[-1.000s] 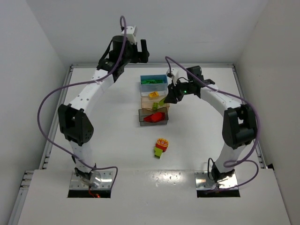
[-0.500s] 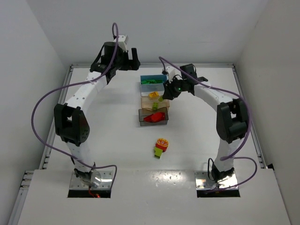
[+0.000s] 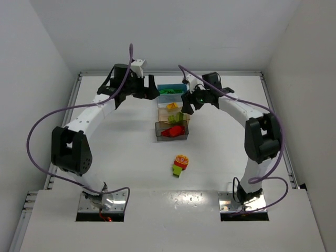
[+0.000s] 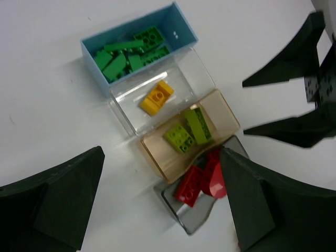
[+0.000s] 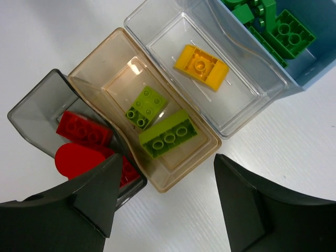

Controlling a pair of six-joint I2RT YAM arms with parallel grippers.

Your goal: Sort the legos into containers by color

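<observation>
Above the tan bin (image 5: 105, 73), right tool (image 5: 167, 164) spread; empty

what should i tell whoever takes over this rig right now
Left gripper: open, empty, above the row of bins.
Right gripper: open, empty, above the same row.
Bins: the blue bin holds dark green bricks, the clear bin one yellow brick, the tan bin two lime bricks, the grey bin red pieces.
Done: every brick in a bin sits with its own colour.
Left: one mixed clump lies loose on the table, on the near side of the bins. It shows red, yellow and green, so it probably needs pulling apart before binning.
</observation>
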